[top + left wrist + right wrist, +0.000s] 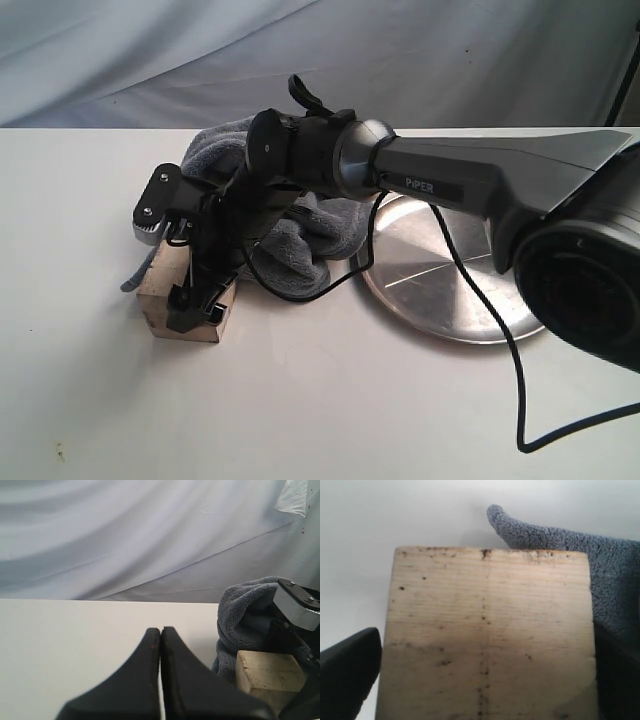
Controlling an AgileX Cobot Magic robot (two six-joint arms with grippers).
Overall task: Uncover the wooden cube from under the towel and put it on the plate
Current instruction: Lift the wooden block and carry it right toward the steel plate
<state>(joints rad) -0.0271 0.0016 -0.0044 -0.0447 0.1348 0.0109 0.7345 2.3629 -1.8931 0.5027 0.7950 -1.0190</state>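
The pale wooden cube [157,295] sits uncovered on the white table, left of the plate [440,290]. The dark grey towel [310,235] is bunched up behind it, between cube and plate. My right gripper [197,312] reaches across from the right and comes down over the cube, one finger on each side. In the right wrist view the cube [487,630] fills the space between the black fingers [347,672], with a thin strip of table showing beside one finger, so the gripper is open. My left gripper [160,630] is shut on nothing, hovering left of the towel [245,610] and cube [265,672].
The right arm's body and its black cable [510,360] cross over the silver plate. White table [350,410] stretches in front of the cube and plate. A pale cloth backdrop [300,50] hangs behind the table.
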